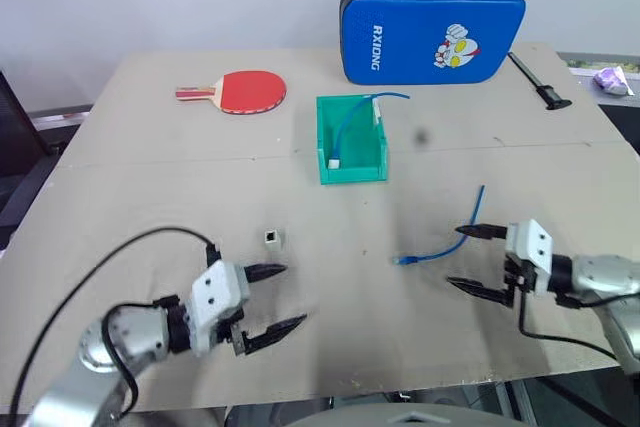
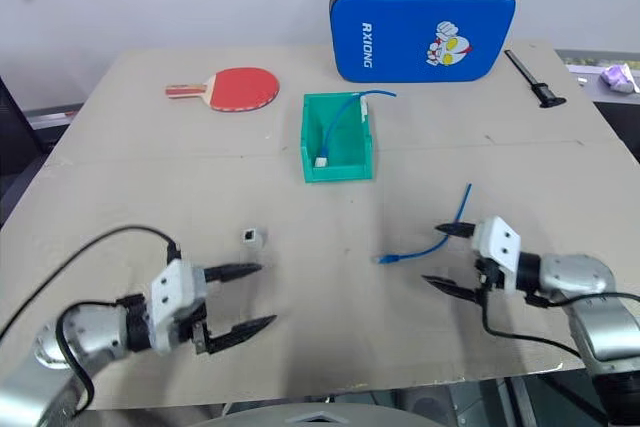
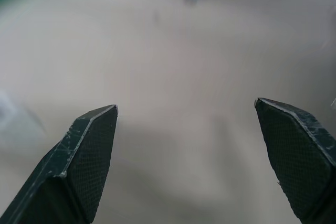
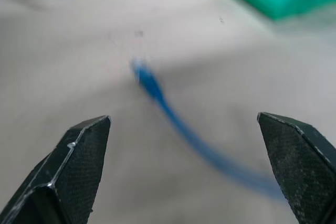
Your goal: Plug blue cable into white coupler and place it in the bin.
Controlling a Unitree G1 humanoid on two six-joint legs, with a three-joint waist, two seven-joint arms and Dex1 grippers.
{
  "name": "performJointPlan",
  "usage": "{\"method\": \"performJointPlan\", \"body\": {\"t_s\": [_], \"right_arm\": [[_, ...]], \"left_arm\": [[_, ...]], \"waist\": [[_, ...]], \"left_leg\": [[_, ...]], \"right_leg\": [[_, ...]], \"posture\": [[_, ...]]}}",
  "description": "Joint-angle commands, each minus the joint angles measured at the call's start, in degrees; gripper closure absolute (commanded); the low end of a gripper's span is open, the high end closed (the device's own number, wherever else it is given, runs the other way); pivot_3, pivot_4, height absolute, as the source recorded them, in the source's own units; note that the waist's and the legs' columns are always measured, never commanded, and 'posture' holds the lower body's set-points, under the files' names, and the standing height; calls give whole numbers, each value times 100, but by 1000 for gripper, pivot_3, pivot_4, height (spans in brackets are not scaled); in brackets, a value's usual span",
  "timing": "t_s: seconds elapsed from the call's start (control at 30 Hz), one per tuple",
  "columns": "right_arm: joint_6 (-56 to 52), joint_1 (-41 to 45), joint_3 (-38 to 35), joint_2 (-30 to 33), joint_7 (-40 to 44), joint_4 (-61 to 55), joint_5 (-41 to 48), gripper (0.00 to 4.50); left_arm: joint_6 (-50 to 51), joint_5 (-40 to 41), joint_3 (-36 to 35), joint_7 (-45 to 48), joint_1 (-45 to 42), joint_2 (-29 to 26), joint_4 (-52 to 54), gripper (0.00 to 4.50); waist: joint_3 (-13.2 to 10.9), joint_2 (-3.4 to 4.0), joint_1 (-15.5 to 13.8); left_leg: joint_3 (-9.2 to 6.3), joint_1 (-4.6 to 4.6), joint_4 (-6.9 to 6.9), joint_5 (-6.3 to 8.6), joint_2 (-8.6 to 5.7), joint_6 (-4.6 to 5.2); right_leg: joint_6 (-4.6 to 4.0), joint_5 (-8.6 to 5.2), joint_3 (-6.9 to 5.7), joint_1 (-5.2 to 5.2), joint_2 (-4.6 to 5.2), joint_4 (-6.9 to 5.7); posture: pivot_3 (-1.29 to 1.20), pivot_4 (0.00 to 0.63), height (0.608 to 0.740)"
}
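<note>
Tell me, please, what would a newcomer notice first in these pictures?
The big blue padded case at the table's far edge stands out, with the green bin before it, already holding a blue cable. Nearer, another blue cable lies by the open right gripper, and the white coupler sits beyond the open left gripper.

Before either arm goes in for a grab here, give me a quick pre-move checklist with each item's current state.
1. left gripper open, nothing in it: ok.
2. right gripper open, nothing in it: ok.
3. blue cable lying free on the table, beside the right gripper: ok.
4. white coupler standing apart, ahead of the left gripper: ok.
5. Coupler socket facing the cable: cannot tell.
6. bin free of contents: not ok, another cable with a white piece sits inside.
</note>
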State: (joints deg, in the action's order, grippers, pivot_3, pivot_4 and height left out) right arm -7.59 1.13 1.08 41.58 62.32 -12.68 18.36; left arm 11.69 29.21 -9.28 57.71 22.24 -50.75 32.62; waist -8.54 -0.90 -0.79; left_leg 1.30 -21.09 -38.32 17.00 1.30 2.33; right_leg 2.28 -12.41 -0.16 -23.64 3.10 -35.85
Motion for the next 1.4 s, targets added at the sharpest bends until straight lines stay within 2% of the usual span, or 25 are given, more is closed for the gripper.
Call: {"method": "performJointPlan", "body": {"t_s": [0.03, 0.17, 0.27, 0.3, 0.4, 0.6, 0.8, 0.9, 1.03, 1.23, 1.4], "right_arm": [[-605, 349, 397, 15, 2, -231, -27, 64], [-900, 723, 780, 49, 183, -130, -69, 64], [-980, 1197, 1130, 18, 149, 227, -442, 64], [-966, 1274, 1191, 17, 184, 274, -478, 299], [-1030, 1361, 1364, 81, 369, 223, -511, 1303], [-1009, 1435, 1561, 70, 468, 173, -659, 4467], [-1075, 1618, 1478, -6, 430, 113, -594, 4467], [-1235, 1957, 1514, -89, 476, 29, -538, 4467], [-1369, 2465, 1687, -268, 577, 1, -547, 4467], [-1680, 3127, 1951, -660, 676, -63, -488, 4467], [-1717, 3344, 2059, -771, 646, 15, -563, 4467]], "left_arm": [[315, 475, -162, 496, -324, -360, 274, 186], [484, 545, -161, 731, -697, -559, 198, 186], [513, 458, -85, 906, -877, -655, 136, 186], [519, 428, -71, 917, -910, -640, 119, 186], [600, 445, -64, 932, -894, -603, 166, 186], [686, 439, -81, 882, -873, -546, 224, 186], [900, 490, 111, 556, -1197, -307, 261, 186], [1118, 491, 453, 257, -1787, 9, 179, 186], [1149, 48, 1058, 84, -2605, 334, -149, 186], [982, -319, 1766, 449, -3837, 736, -1163, 186], [723, -609, 2020, 789, -4388, 873, -1853, 186]], "waist": [[-3, 4, -5], [-8, -1, 2], [-12, -2, 16], [-13, -3, 16], [-13, -3, 3], [-13, -4, 4], [-13, -3, 1], [-13, -3, 3], [-12, -6, 3], [-12, -5, -1], [-12, -6, 3]], "left_leg": [[1, -7, 0, 0, -2, 0], [-1, -38, -1, -1, -7, -2], [-4, -58, -5, -1, -9, -3], [-3, -58, -6, -1, -9, -3], [-6, -57, -8, -2, -9, -3], [-13, -58, -11, -2, -7, -3], [-15, -57, -16, -2, -7, -3], [-17, -56, -23, -2, -9, -3], [-23, -57, -39, -3, -14, -3], [-30, -65, -40, -4, -26, -5], [-28, -69, -42, -4, -30, -6]], "right_leg": [[0, 0, 0, -3, 2, 7], [2, 0, -1, -21, 3, 20], [3, 1, -5, -36, 2, 23], [2, 1, -4, -37, 1, 22], [2, 1, -6, -37, -2, 21], [2, 1, -13, -36, -2, 17], [2, 2, -14, -34, -3, 8], [3, 3, -13, -32, -4, 1], [11, 12, -15, -25, -10, -5], [23, 19, -21, -28, -13, -5], [23, 19, -28, -28, -12, -3]], "posture": [[0, 150, 728], [0, 150, 728], [0, 150, 728], [0, 150, 728], [0, 150, 728], [0, 150, 728], [0, 150, 728], [0, 150, 728], [0, 150, 728], [0, 150, 728], [0, 150, 728]]}}
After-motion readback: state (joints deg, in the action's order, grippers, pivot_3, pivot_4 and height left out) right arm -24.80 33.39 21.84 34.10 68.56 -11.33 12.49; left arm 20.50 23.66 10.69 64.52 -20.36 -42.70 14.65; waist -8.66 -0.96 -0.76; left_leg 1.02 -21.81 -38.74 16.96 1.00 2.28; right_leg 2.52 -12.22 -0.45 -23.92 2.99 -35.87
